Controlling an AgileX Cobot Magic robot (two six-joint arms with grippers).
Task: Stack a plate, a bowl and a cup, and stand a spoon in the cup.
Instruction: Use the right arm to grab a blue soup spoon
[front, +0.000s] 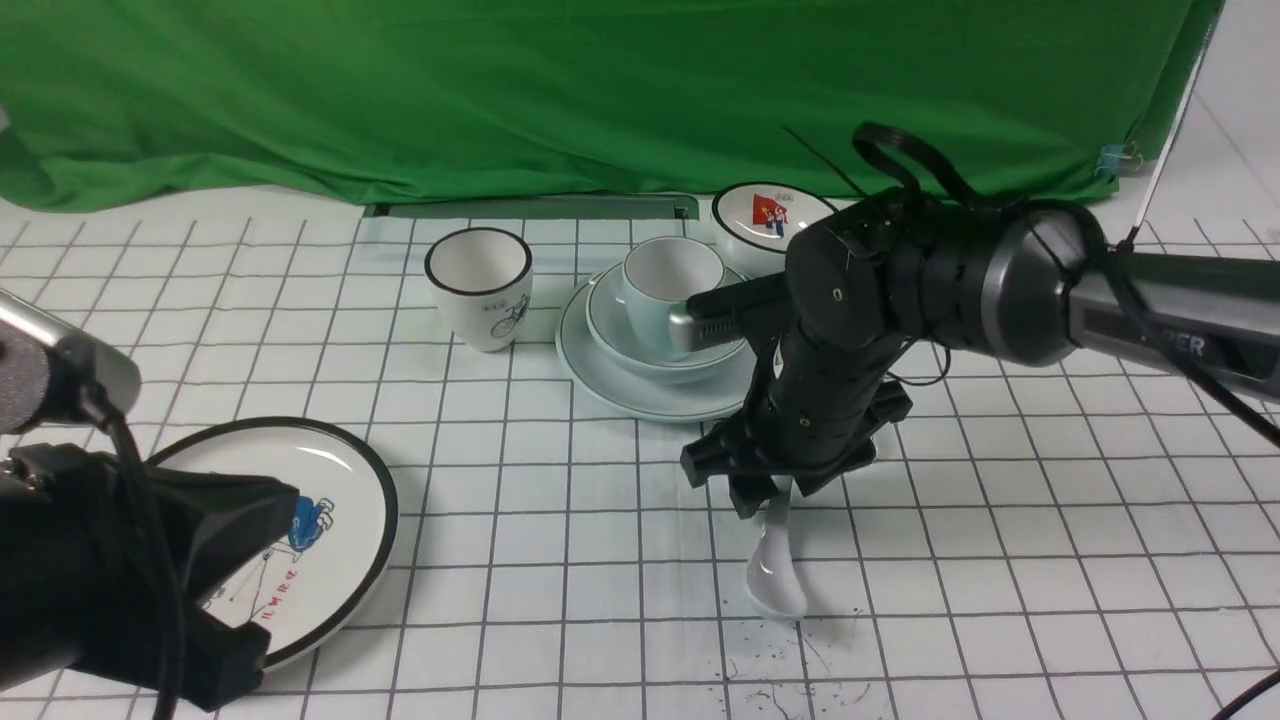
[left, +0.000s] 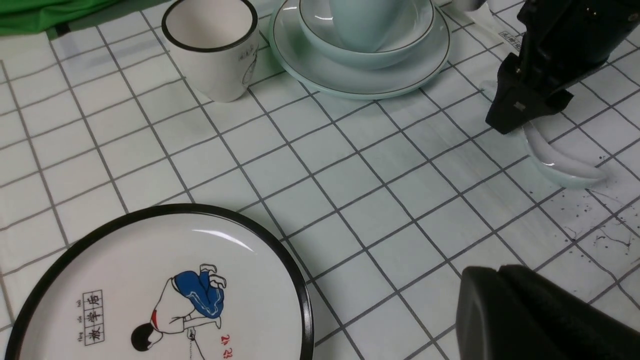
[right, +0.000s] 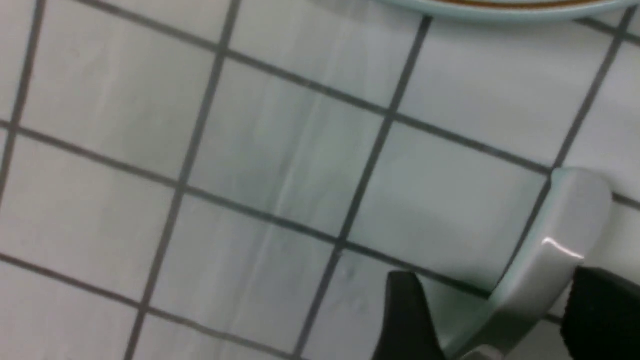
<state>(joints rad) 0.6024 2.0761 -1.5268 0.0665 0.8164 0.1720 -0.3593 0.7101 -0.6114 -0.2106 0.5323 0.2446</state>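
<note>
**Partner:** Grip check?

**Me:** My right claw is still open around the spoon's handle. Its scoop lies on the gridded cloth, near the plate.

**Partner:** Next?

**Me:** I'd grip it, lift straight, tip it upright, then lower it into the cup. Glazed ceramic looks slick and hard, so gently.
</note>
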